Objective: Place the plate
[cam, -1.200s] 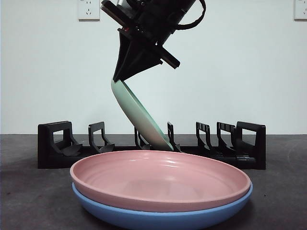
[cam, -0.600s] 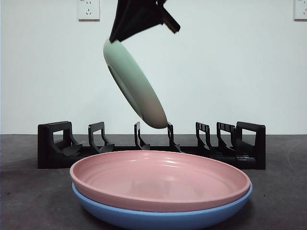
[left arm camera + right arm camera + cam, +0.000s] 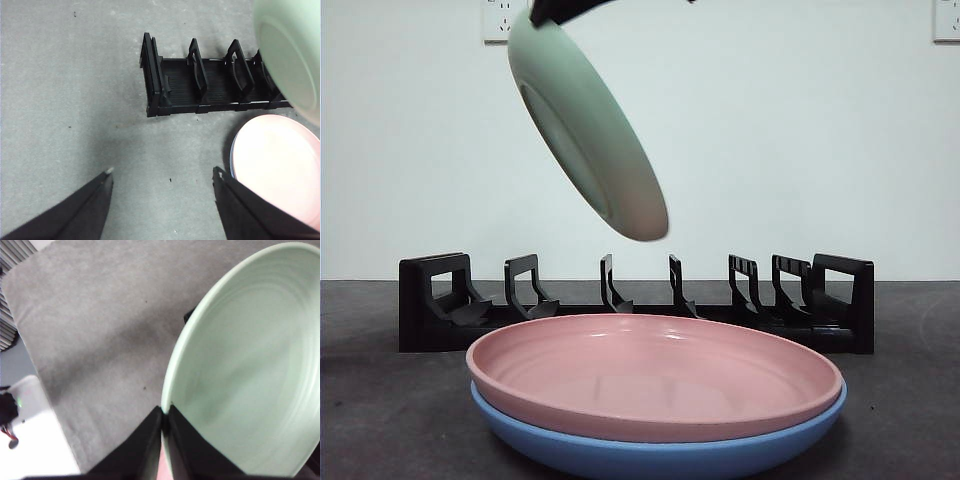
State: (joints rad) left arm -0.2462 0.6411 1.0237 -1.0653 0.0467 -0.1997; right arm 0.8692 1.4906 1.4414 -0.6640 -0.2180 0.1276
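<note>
Right pincer (image 3: 164, 416) clamps the round pale-green plate's (image 3: 588, 130) rim, tilted, above the black slotted rack (image 3: 636, 304). Left pincer (image 3: 161, 177) hangs released over the grey desk (image 3: 75, 75). No readable writing.

Three round plates: one pale green (image 3: 588, 125), one pink (image 3: 655, 375), one blue (image 3: 650, 455). One black slotted plastic rack (image 3: 635, 302).

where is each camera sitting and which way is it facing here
Front view: low at table height, looking level across the pink plate stacked on the blue plate to the black rack; only a black tip of the right gripper shows.
Left wrist view: above the table, looking down on the rack; the left gripper with jaws open.
Right wrist view: looks along jaws shut on the green plate.
All three views share the green plate.
</note>
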